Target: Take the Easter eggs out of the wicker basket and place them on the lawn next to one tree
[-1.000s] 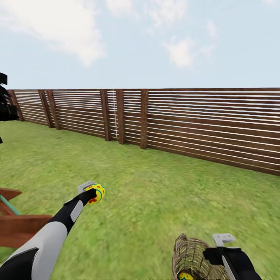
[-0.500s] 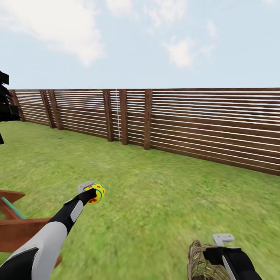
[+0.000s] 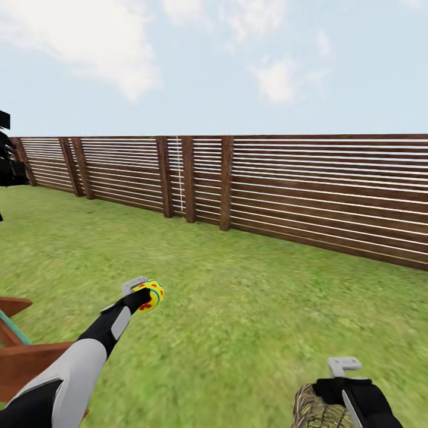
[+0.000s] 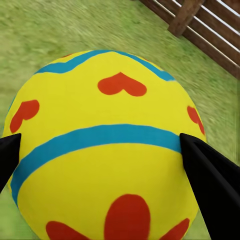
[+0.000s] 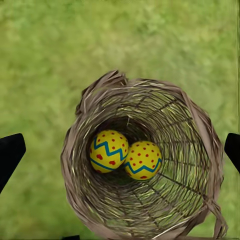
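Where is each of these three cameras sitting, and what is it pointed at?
Head: high up, facing the brown slatted fence; both arms show.
Left wrist: by the left gripper, black fingertips pinching a yellow egg with red hearts.
Right wrist: above the brown wicker basket, two zigzag eggs inside.
Shared: the hearts egg, basket.

Your left gripper (image 3: 144,295) reaches out at seven o'clock with one Easter egg (image 3: 152,295) between its fingers, above the lawn (image 3: 249,309). At five o'clock, close in, the wicker basket (image 3: 312,410) sits just beside your right gripper (image 3: 345,371); in the right wrist view two eggs (image 5: 109,151) (image 5: 143,160) lie touching in its bottom. The fence (image 3: 267,190) runs behind the lawn from ten to three o'clock. A wooden structure (image 3: 24,356) lies at eight o'clock.
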{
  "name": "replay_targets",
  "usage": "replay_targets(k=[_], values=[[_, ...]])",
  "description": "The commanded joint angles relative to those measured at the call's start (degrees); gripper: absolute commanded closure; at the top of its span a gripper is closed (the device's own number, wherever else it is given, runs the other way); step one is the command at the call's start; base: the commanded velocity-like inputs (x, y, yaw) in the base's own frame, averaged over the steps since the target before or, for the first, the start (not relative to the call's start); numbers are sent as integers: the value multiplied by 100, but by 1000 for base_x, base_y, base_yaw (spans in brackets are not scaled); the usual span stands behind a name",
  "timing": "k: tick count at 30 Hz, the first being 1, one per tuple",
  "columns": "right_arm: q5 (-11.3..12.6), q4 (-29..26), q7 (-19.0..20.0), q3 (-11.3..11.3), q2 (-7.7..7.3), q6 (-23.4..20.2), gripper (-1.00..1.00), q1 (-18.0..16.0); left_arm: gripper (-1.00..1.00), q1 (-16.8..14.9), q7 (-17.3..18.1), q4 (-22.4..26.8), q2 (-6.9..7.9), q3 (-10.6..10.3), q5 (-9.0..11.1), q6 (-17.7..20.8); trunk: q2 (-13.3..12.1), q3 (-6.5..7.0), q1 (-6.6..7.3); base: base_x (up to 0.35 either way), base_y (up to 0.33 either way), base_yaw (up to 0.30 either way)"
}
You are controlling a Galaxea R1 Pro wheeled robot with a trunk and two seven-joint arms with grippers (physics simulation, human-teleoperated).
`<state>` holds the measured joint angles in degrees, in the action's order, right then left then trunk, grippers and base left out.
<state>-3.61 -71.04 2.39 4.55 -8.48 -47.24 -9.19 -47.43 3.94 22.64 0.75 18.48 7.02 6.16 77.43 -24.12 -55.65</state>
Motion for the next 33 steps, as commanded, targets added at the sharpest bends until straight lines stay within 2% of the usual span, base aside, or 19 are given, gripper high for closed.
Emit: replay_targets(k=[1,5,9,10,19,20,24,26,28,29,30,33], values=[[-41,-6,29,79,0,-29,-100,-3,100,-3,37,6,-17,35,54,43,4,-7,0,7,-2,0],[-52,-11,38,164,-22,-34,-100,-3,100,-3,37,3,-37,33,54,43,4,-7,0,1,0,0],[24,-16,60,189,-321,-53,-100,-3,100,-3,37,3,-37,34,54,43,4,-7,0,0,0,0],[31,-16,58,192,-347,-61,-100,-3,100,-3,37,3,-39,35,54,43,4,-7,0,0,0,0],[27,-19,43,180,-447,-85,-100,-7,100,-3,37,-93,-83,33,53,41,4,-7,0,65,-4,0],[12,83,38,171,-447,-160,-100,-70,100,-3,37,-201,-120,33,53,35,4,-7,0,241,-119,0],[-23,1097,3,160,-443,-118,-100,-432,100,-3,37,-207,-131,33,49,35,4,-7,0,247,-123,0],[-32,1236,-8,160,-436,-120,-100,-516,100,-3,37,-208,-135,33,49,35,4,-7,0,249,-124,0],[-39,1913,-68,153,-413,-82,-100,-834,100,-3,37,-208,-136,33,48,35,4,-7,0,249,-124,0],[-43,2514,-122,152,-411,63,-100,-1063,100,-3,37,-208,-136,33,46,35,4,-7,0,249,-124,0],[-43,2729,-140,148,-405,170,-100,-1150,100,-3,37,-208,-140,33,47,36,4,-7,0,249,-124,0],[-44,2871,-164,75,-332,255,-100,-1230,100,-3,37,-208,-165,33,48,39,4,-7,0,249,-124,0]])
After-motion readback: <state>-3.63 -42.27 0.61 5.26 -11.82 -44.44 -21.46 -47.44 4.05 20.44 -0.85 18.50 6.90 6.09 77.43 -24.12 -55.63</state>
